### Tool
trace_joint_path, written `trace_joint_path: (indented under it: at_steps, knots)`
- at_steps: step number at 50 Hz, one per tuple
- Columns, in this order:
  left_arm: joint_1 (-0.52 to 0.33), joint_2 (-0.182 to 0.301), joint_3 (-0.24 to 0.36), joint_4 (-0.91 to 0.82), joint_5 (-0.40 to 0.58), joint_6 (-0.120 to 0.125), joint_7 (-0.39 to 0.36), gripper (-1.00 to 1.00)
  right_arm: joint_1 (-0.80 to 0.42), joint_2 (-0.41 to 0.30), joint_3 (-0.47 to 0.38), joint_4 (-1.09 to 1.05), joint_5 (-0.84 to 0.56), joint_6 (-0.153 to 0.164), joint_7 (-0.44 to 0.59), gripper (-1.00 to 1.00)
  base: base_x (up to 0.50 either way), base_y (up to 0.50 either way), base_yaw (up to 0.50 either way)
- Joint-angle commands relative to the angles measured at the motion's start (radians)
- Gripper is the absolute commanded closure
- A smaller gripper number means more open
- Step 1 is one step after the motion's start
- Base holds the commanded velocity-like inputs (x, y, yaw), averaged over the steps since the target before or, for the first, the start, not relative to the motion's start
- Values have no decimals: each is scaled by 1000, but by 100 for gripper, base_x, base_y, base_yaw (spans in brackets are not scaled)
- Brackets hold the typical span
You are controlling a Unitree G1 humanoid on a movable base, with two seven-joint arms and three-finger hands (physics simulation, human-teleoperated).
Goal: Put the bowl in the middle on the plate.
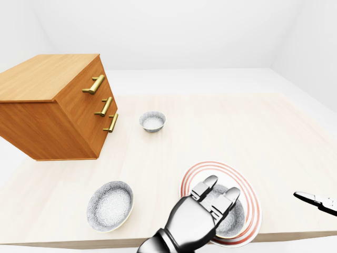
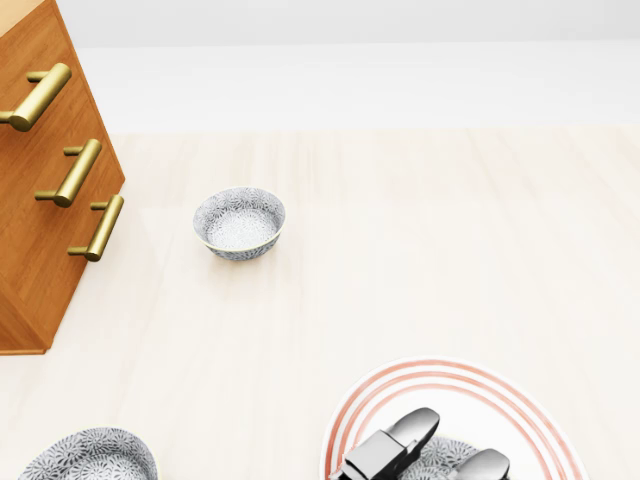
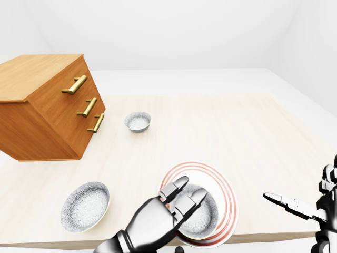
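Right-eye view: my left hand (image 3: 163, 211) lies open over the bowl (image 3: 202, 219) on the plate (image 3: 227, 203) — it looks hard, slippy, breakable, so I'd hold its rim softly.

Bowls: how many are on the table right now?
3. One beside the wooden drawers, one at the left-eye view's lower left, one on the striped plate under the left hand. None seems hidden.
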Motion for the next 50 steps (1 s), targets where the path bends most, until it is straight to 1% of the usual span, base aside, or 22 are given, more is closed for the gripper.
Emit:
trace_joint_path:
  at_steps: [1,7,10,15,18,20,21,22,23,24,26,27,29,30,31,33,35,37,38,43,44,50]
  knots:
    - [18,15,62,-45,-56,0,-3,-100,2,1,-2,-6,-1,0,2,-100,0,0,0]
    - [23,14,70,-64,-66,0,-22,-100,-2,-1,-1,2,-2,0,-1,-100,0,0,0]
    - [25,11,79,-85,-87,11,-41,-100,-2,-2,-1,4,-1,0,-1,-100,0,0,0]
    - [26,8,96,-128,-133,48,-71,-100,-1,-3,2,7,-1,0,-3,-100,0,0,0]
    - [20,-1,112,-171,-162,84,-103,-100,-1,-2,1,6,-2,0,-2,-100,0,0,0]
    - [16,-5,126,-177,-193,97,-108,-100,-1,-2,1,4,-2,0,-2,-100,0,0,0]
    - [10,-12,132,-205,-196,116,-133,-100,-2,-2,2,9,-3,0,-3,-100,0,0,0]
    - [5,-14,143,-207,-213,127,-143,-100,-2,-3,2,11,-3,0,-3,-100,0,0,0]
    - [1,-13,152,-209,-221,126,-144,-100,-1,-3,2,10,-3,0,-3,-100,0,0,0]
    - [-7,-18,175,-216,-244,140,-157,-100,0,-3,2,9,-3,0,-3,-100,0,0,0]
    - [-12,-22,188,-220,-253,139,-162,-100,0,-3,2,7,-3,0,-3,-100,0,0,0]
    - [-19,-28,211,-225,-271,150,-174,-100,1,-2,1,4,-3,0,-2,-100,0,0,0]
    - [-17,-42,220,-240,-296,171,-187,-100,1,-1,0,2,-4,0,-1,-100,0,0,0]
    - [-24,-39,231,-232,-302,167,-186,-100,0,-1,1,3,-5,0,-1,-100,0,0,0]
    - [-20,-47,232,-238,-323,175,-191,-100,0,-1,1,2,-5,0,-1,-100,0,0,0]
    - [-30,-46,238,-243,-312,175,-196,-100,1,0,0,0,-5,0,0,-100,0,0,0]
    - [-26,-55,244,-251,-347,175,-208,-100,-1,-1,3,16,-7,0,-2,-100,0,0,0]
    - [-32,-51,251,-255,-351,175,-211,-100,0,-2,3,13,-6,0,-3,-100,0,0,0]
    - [-37,-62,269,-265,-390,175,-222,-100,0,-2,2,9,-5,0,-2,-100,0,0,0]
    - [-53,-73,308,-299,-446,175,-271,-100,0,-1,3,11,-6,0,-3,-100,0,0,0]
    - [-57,-86,325,-311,-487,175,-280,-100,0,-2,3,16,-7,0,-3,-100,0,0,0]
    - [-72,-89,377,-282,-625,175,-254,-100,2,-1,3,10,-7,0,-2,-100,0,0,0]
